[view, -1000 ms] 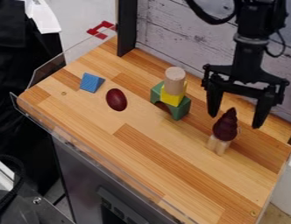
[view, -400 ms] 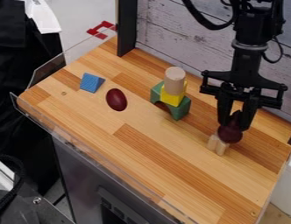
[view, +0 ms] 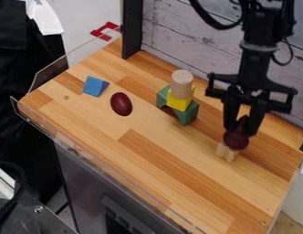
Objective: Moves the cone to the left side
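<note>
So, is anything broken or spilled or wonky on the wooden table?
No, nothing stands out. The wooden cylinder, yellow block and green arch make a neat stack, and the dark red cone points up, with its tip in the gripper.

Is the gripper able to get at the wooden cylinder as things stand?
Probably not: the gripper looks closed on the cone, so it would have to let go first, though the cylinder sits uncovered.

Bright, fairly even light covers the wooden tabletop (view: 160,160), with faint, soft shadows.
</note>
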Tool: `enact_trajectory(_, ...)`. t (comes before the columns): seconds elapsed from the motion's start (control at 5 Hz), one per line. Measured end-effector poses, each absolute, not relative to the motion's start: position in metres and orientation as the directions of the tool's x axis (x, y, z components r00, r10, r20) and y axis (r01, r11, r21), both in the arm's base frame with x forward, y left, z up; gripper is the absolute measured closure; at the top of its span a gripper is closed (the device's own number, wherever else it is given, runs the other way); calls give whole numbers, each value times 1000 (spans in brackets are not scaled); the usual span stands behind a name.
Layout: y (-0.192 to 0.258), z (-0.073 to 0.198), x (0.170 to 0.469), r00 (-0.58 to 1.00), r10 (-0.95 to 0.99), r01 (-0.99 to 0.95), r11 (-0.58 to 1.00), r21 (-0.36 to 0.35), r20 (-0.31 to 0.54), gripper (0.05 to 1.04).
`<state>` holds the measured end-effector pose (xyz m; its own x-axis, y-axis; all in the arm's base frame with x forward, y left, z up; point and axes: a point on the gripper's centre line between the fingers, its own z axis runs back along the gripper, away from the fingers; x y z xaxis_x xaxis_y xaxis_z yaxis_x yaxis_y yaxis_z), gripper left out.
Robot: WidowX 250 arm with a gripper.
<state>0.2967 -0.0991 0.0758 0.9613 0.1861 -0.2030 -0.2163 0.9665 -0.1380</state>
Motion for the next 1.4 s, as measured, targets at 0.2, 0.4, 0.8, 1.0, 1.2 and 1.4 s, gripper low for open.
enact_trajectory(0.2,-85,126,292,969,215,-233,959,-160,-126,758)
enact_trajectory(0.4,-58,155,288,950,298,-310,934,-179,-93,757)
enact_trajectory(0.8,28,162,275,860,495,-511,827,-237,-128,758)
enact_trajectory(1.0,74,161,267,796,594,-602,753,-265,-120,757)
enact_trajectory(1.2,93,140,275,756,635,-652,713,-258,-157,757)
enact_trajectory(1.4,103,114,289,703,678,-711,675,-197,-214,757)
